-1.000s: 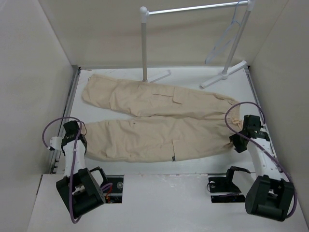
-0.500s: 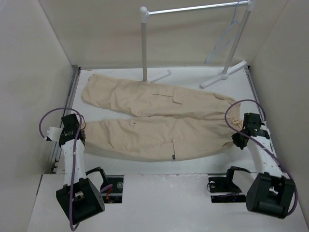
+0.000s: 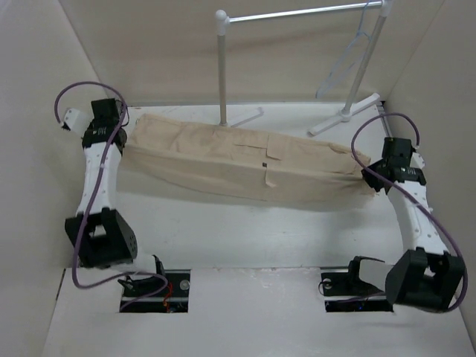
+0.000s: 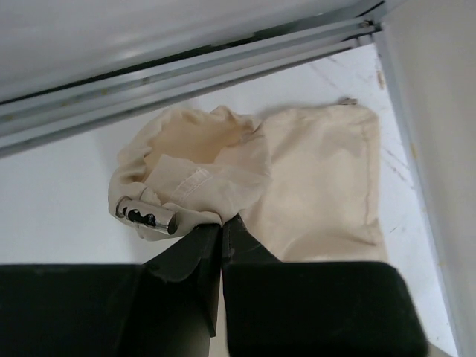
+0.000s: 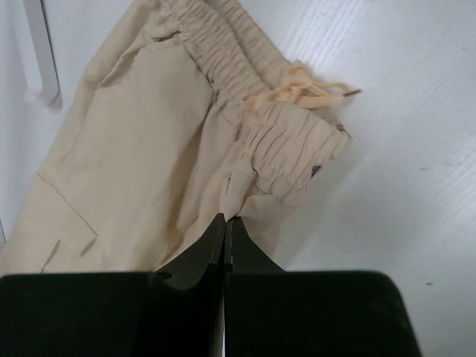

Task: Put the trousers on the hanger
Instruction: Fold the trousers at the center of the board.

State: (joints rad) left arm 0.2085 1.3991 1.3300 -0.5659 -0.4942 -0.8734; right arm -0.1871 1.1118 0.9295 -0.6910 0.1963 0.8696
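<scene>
The beige trousers (image 3: 238, 160) are folded lengthwise, one leg over the other, and stretched between my grippers above the table. My left gripper (image 3: 119, 135) is shut on the leg cuff (image 4: 201, 178), which carries a silver cord stopper (image 4: 145, 217). My right gripper (image 3: 370, 178) is shut on the elastic waistband (image 5: 286, 149) beside its drawstring (image 5: 305, 91). The pale thin hanger (image 3: 348, 56) hangs by its hook from the right end of the silver bar (image 3: 297, 13) on the rack, far from both grippers.
The white garment rack stands at the back, with an upright post (image 3: 222, 71) and feet (image 3: 343, 114) on the table. Walls close in on the left, right and back. A metal rail (image 4: 186, 63) runs along the table's left edge.
Both grippers have lifted the near trouser leg and carried it to the back, folding it over the far leg. The left arm swung far back and up; the right arm moved back.
</scene>
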